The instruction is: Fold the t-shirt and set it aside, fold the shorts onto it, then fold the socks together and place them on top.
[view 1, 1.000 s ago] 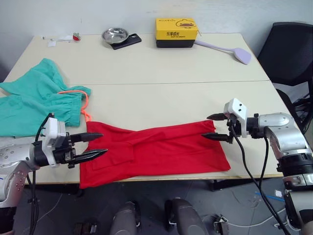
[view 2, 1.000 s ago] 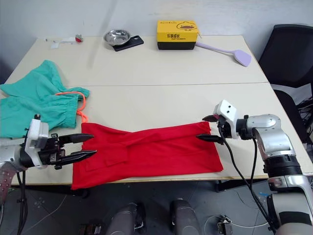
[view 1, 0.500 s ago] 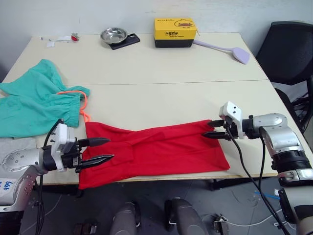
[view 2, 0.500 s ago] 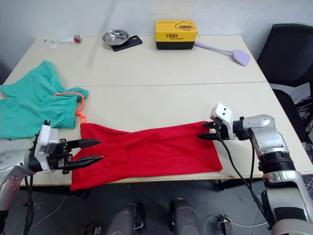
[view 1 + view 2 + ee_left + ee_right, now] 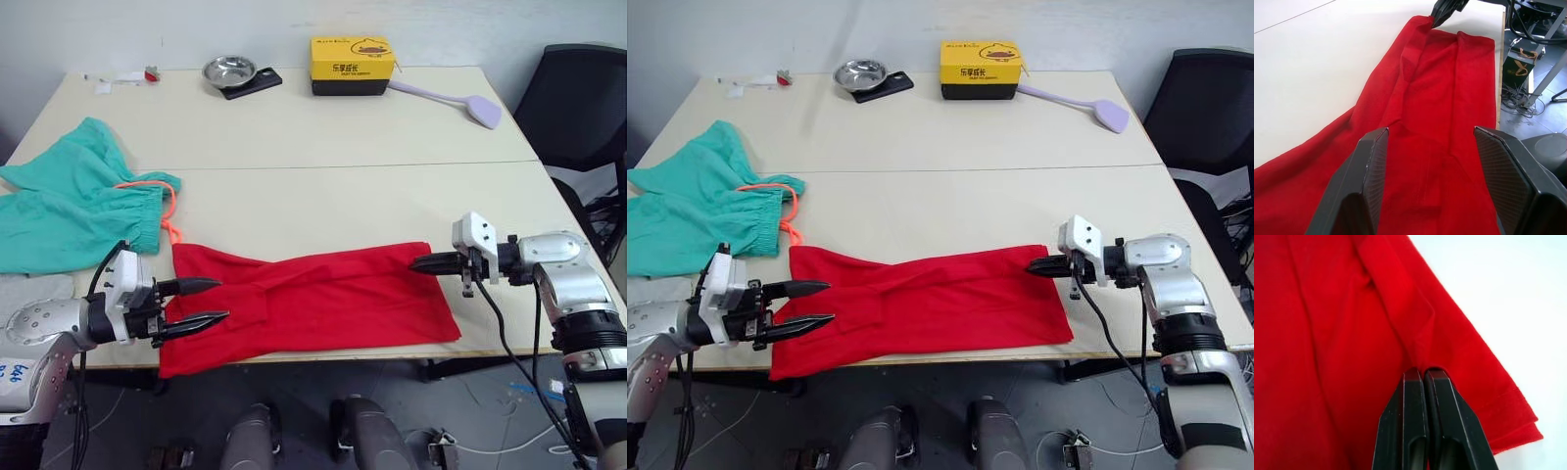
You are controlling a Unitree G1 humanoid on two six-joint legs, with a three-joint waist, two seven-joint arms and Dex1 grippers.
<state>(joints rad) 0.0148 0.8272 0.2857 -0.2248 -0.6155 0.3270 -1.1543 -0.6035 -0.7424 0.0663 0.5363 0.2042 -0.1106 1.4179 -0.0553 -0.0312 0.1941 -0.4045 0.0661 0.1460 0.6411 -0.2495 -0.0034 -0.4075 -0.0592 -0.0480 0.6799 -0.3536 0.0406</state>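
Pale bench [image 5: 323,186] carries the t-shirt [image 5: 313,304] at lower centre; right tool [image 5: 419,262] pinches its corner, left tool [image 5: 206,302] gapes over its other end

Shorts [image 5: 69,211] cut off at edge

I see the t-shirt [image 5: 313,299] as matt red cloth with a soft nap, the shorts [image 5: 73,211] as matt teal cloth, the table [image 5: 323,147] smooth pale laminate, and a shiny metal bowl [image 5: 229,70]
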